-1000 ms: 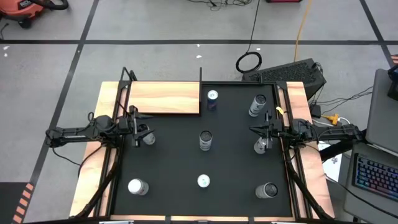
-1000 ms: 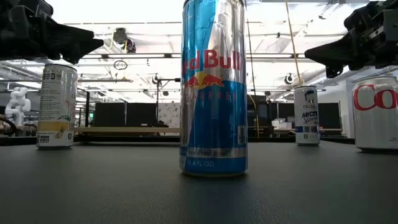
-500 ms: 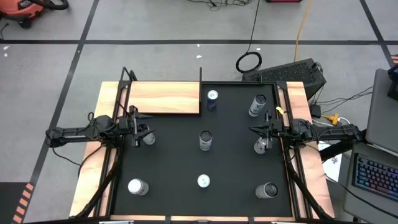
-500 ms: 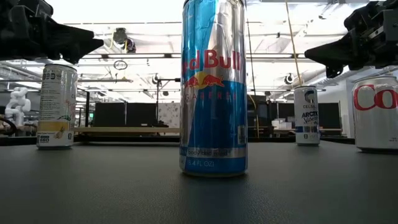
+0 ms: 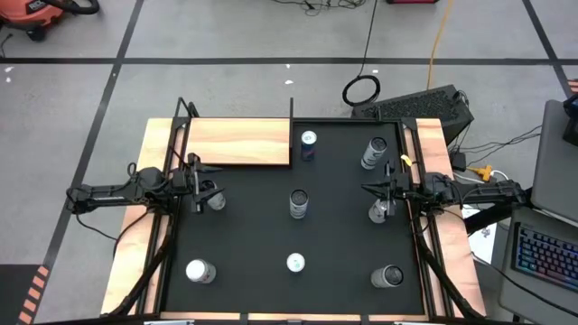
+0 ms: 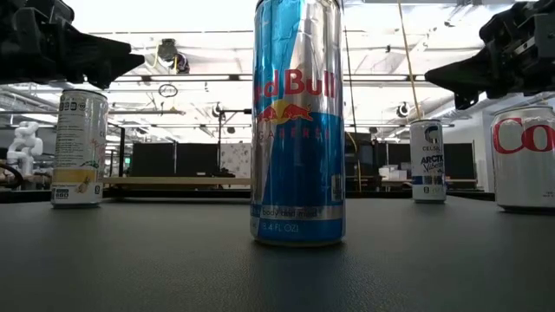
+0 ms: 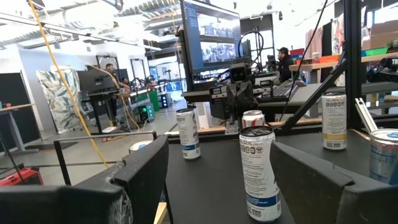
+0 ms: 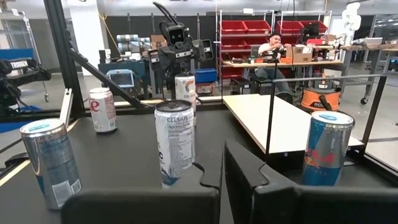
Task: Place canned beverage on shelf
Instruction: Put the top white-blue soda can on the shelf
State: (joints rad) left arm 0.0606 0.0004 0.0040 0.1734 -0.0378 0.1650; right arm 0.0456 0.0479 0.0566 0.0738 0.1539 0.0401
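Observation:
Several beverage cans stand upright on their bases on the black mat [image 5: 271, 230]: one at the middle [image 5: 298, 204], a blue Red Bull can [image 5: 308, 144] beside the shelf, another Red Bull can [image 6: 297, 121] near the front edge. The light-wood shelf [image 5: 237, 143] lies at the far left. My left gripper [image 5: 200, 185] hovers open at the mat's left edge, above and beside a can [image 5: 215, 200]; in its wrist view the fingers [image 7: 149, 168] stand wide apart with nothing between them. My right gripper [image 5: 368, 189] hovers shut at the right edge, next to another can [image 5: 379, 211].
More cans stand at the near left [image 5: 199, 270], near right [image 5: 390, 276] and far right [image 5: 373, 153]. The shelf has thin black uprights [image 5: 291, 110] at its corners. A keyboard and cables lie beyond the table's right side. People sit at desks in the room behind.

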